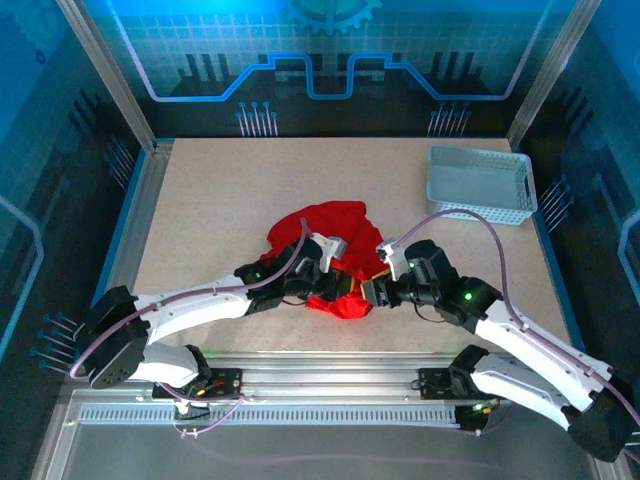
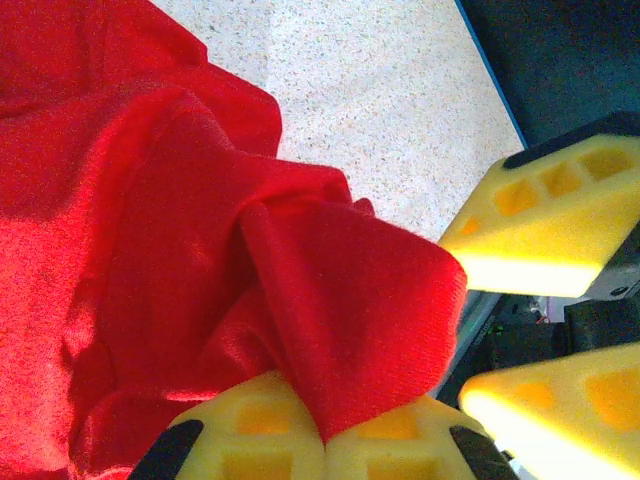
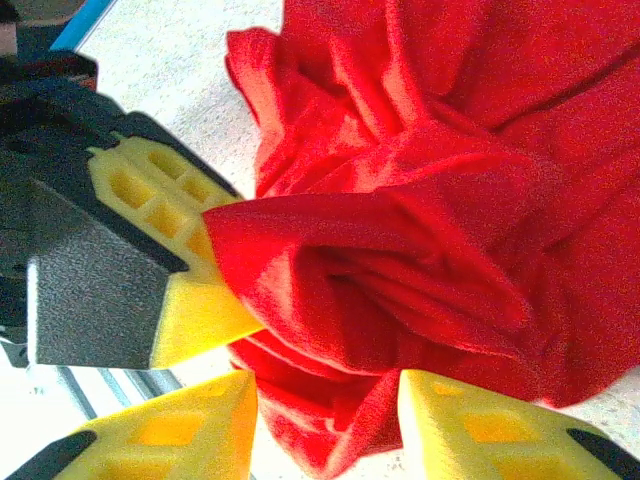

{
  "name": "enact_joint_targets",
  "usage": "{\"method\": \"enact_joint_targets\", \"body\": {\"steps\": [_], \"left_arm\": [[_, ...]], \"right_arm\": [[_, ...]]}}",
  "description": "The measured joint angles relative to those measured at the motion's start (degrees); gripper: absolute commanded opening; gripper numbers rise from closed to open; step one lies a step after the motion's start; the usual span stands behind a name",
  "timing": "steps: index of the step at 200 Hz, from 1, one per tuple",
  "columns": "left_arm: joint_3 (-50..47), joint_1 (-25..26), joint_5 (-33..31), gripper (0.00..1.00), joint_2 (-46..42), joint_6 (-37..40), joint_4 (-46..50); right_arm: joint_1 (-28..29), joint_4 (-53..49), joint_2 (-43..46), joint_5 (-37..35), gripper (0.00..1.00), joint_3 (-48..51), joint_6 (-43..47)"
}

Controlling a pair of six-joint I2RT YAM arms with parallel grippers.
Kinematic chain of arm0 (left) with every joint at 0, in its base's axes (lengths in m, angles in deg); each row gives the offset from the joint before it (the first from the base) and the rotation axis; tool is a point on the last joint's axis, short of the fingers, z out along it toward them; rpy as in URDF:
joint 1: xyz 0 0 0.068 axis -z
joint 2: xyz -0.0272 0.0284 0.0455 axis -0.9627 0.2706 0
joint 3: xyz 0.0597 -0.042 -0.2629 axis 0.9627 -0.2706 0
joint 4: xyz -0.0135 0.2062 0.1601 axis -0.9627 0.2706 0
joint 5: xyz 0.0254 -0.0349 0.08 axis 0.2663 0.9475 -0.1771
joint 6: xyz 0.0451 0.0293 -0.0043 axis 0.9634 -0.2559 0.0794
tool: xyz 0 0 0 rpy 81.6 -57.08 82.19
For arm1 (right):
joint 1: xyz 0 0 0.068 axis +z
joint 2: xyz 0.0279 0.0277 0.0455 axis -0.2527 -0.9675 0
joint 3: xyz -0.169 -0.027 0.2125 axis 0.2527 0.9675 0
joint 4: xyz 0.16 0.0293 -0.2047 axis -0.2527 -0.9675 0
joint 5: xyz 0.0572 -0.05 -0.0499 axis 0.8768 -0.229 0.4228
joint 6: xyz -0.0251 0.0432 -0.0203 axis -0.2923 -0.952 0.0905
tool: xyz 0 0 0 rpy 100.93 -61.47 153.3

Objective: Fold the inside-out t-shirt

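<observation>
- I see the crumpled red t-shirt on the bench.
- My left fingers pinch one of its folds.
- My right fingers are spread at the t-shirt's near edge, seemingly gripping nothing.

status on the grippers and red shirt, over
Left gripper shut on a fold of the t-shirt. Right gripper open around loose cloth. Cloth bunched mid-table; basket far right, out of the way.

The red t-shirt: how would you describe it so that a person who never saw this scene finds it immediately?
Look at the speckled beige table. Toward its near edge, in the middle, the t-shirt lies as a crumpled heap, one fold pinched by the left hand. It is the only bright red, soft thing; the basket in the far right corner is pale, stiff plastic.
</observation>
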Motion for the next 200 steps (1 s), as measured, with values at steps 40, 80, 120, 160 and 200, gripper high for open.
{"method": "enact_joint_targets", "body": {"steps": [40, 80, 120, 160, 200], "left_arm": [[0.0, 0.0, 0.2, 0.0, 0.0, 0.0, 0.0], [0.0, -0.1, 0.6, 0.0, 0.0, 0.0, 0.0], [0.0, -0.1, 0.6, 0.0, 0.0, 0.0, 0.0], [0.0, -0.3, 0.4, 0.05, 0.0, 0.0, 0.3], [0.5, -1.2, -3.3, 0.33, -1.0, 1.7, 3.2]], "right_arm": [[1.1, 2.5, -4.1, 0.3, 0.37, 0.0, 0.8], [1.7, 2.6, -6.6, -3.3, 0.41, 0.0, 1.7], [1.7, 2.6, -6.7, -6.1, 0.33, -0.2, 2.8], [2.4, 0.5, -7.9, -7.2, 0.01, -3.4, 4.2], [2.7, -8.7, -6.5, -9.7, 0.0, -14.1, 6.0]]}}
